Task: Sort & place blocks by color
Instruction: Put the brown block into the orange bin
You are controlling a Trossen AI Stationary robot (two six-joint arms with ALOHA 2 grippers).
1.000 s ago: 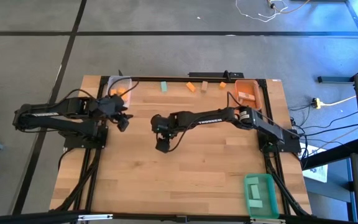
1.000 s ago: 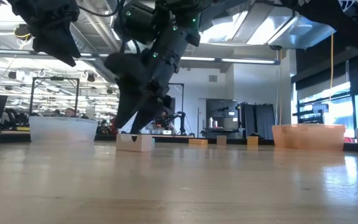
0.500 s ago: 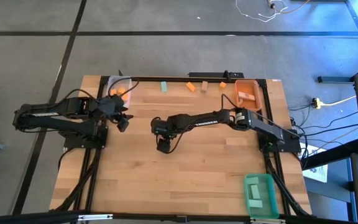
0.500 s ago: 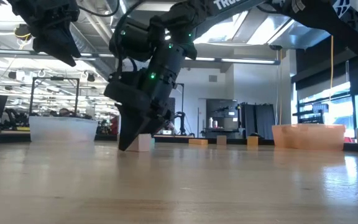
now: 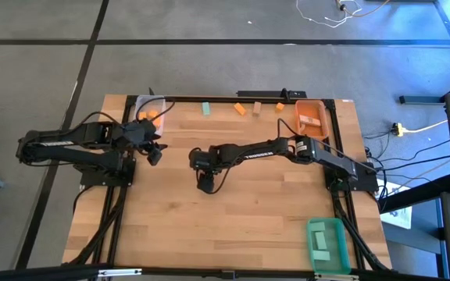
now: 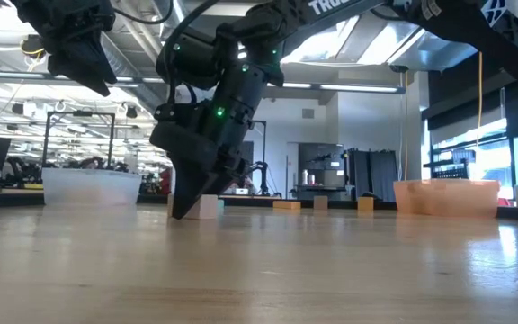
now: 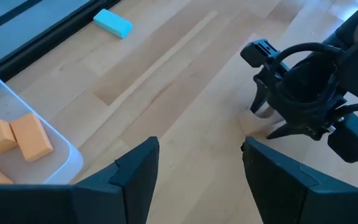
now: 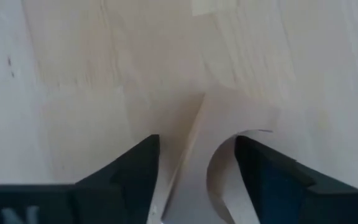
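— Where is the right pincer (image 5: 204,184) placed?

— It is stretched to the middle of the table (image 5: 248,226) and lowered onto a pale wooden block (image 6: 209,206). In the low view it is seen left of centre, tilted, with its tip at the table surface and the block just beside it.

— Is the block gripped?

— Not yet. In the right wrist view the pale wooden block (image 8: 229,124), with an arched cutout in it, is framed by the right pincer (image 8: 197,140) while lying on the table, but the pincer is still closing.

— And the left pincer (image 5: 153,150)?

— It is held above the left part of the table, just below the clear bin (image 5: 159,101). It is spread apart and nothing is held in it, as is shown in the left wrist view (image 7: 197,180).

— What is seen in the clear bin?

— Orange blocks (image 7: 23,134) are lying in it, at the table's upper left corner.

— Where are the other loose blocks?

— Along the table's top edge a row is laid out: a teal block (image 5: 207,108), an orange block (image 5: 241,109), a second pale block (image 5: 257,107) and a small orange cube (image 5: 280,106). All are well apart from both pincers.

— And the other bins?

— An orange bin (image 5: 321,109) is set at the upper right corner, with pieces inside. A green bin (image 5: 325,222) is set at the lower right, and green pieces are lying in it.
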